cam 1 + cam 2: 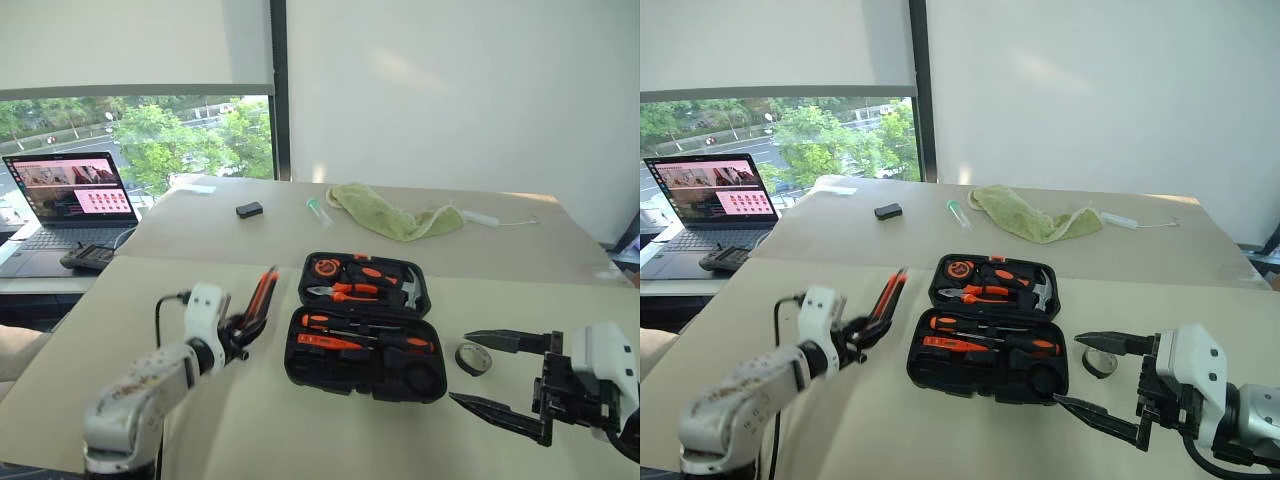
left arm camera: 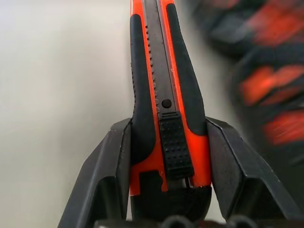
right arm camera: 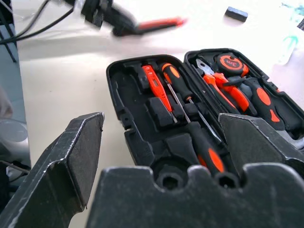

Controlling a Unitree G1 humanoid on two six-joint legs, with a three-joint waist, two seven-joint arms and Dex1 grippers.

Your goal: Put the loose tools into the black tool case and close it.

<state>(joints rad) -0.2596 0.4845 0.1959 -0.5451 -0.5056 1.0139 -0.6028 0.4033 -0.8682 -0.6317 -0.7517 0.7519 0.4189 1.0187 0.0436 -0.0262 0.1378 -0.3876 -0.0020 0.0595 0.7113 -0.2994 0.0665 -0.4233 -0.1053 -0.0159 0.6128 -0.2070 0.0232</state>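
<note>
The left pincer [image 1: 243,330] is clenched on the utility knife [image 1: 259,297], its two black fingers [image 2: 107,171] pressing the orange-and-black handle from either side. The knife is lifted off the surface [image 1: 330,420] and angles up and away from the pincer, just left of the black tool case [image 1: 362,325]. The case lies open near the middle of the surface. In its nearer half sit two screwdrivers [image 1: 375,340] and the orange tester pen [image 1: 327,342]; the farther half holds the pliers [image 1: 345,291], a hammer [image 1: 410,289] and a round tape measure [image 1: 325,267]. The right pincer [image 1: 490,372] hangs released to the right of the case, fingers spread wide and gripping nothing. Between them lies a roll of tape [image 1: 473,358]. Farther back rest a small black block [image 1: 249,210], a green cloth [image 1: 395,215] and, off to the left, a laptop [image 1: 65,195].
</note>
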